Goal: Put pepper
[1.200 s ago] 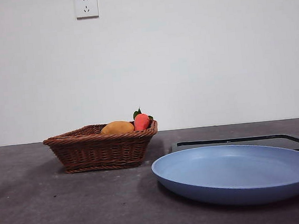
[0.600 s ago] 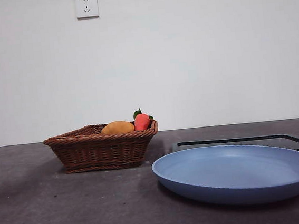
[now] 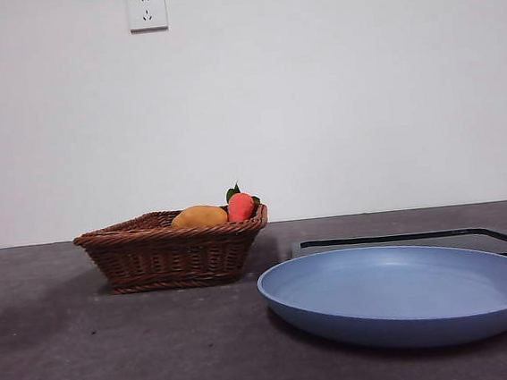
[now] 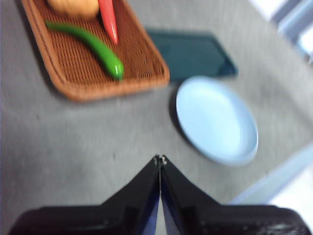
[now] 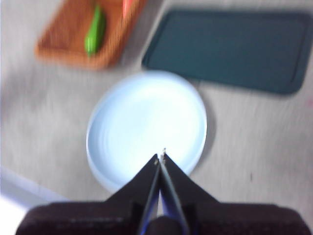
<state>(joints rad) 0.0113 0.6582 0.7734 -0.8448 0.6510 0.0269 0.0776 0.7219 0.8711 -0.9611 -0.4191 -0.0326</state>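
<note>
The green pepper [image 4: 93,46] lies inside the wicker basket [image 4: 146,68], beside a red item and a yellow-orange fruit; it also shows in the right wrist view [image 5: 95,30]. In the front view the basket wall [image 3: 172,254] hides it. The blue plate [image 3: 403,292] sits empty to the right of the basket, also seen from the left wrist [image 4: 216,120] and the right wrist [image 5: 146,125]. My left gripper [image 4: 160,159] is shut and empty, high above the bare table short of the basket. My right gripper [image 5: 162,157] is shut and empty, high above the plate's edge.
A dark flat tray [image 3: 438,238] lies behind the plate, also in the right wrist view [image 5: 230,46]. The yellow-orange fruit [image 3: 199,217] and orange-red item with leaves [image 3: 240,206] show above the basket rim. The table's edge [image 4: 274,176] runs near the plate.
</note>
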